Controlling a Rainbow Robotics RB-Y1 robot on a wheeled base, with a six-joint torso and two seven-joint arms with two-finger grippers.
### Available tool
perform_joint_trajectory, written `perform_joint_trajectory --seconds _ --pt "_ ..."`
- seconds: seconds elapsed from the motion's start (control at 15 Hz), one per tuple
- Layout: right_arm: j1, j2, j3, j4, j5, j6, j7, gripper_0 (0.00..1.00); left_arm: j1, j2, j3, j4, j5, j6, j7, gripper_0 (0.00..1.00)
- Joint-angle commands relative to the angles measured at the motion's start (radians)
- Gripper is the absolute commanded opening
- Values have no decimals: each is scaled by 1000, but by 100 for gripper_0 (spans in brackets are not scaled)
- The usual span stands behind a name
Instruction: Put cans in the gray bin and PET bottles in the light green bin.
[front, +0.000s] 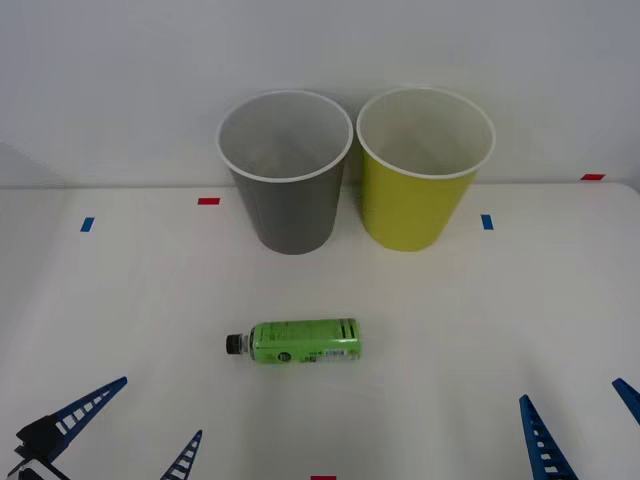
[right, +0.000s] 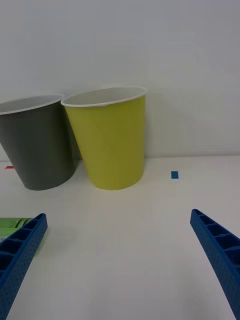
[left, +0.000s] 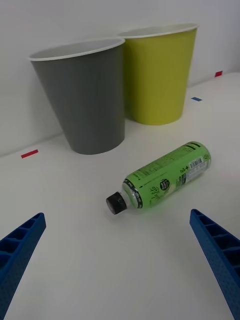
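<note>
PET bottle (front: 297, 342) lying on table; left pincer (front: 130, 425), right pincer (front: 585, 420) low, both spread open.

A: What stands at the back?

B: The gray bin (right: 37, 145) and the light green bin (right: 112, 140), upright on the white table (right: 130, 240), seemingly touching.

A: And nearer?

B: The right gripper (right: 117, 260), fingers wide apart (a green bottle (right: 15, 226) peeks beside one).

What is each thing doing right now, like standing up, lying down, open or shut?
Bottle: lying on its side, cap on.
Gray bin: upright, looks empty.
Green bin: upright, looks empty.
Left gripper: open, holding nothing.
Right gripper: open, holding nothing.
</note>
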Motion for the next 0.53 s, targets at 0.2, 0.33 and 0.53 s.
perform_joint_trajectory --seconds 0.2,0.33,0.53 --pt "0 0 0 0 0 0 0 100 -182 151 -96 -5 16 143 -7 100" --pt "0 0 0 0 0 0 0 100 -260 180 -133 -9 16 220 -9 100" --pt "0 0 0 0 0 0 0 100 -392 217 -184 -12 12 340 -15 100"
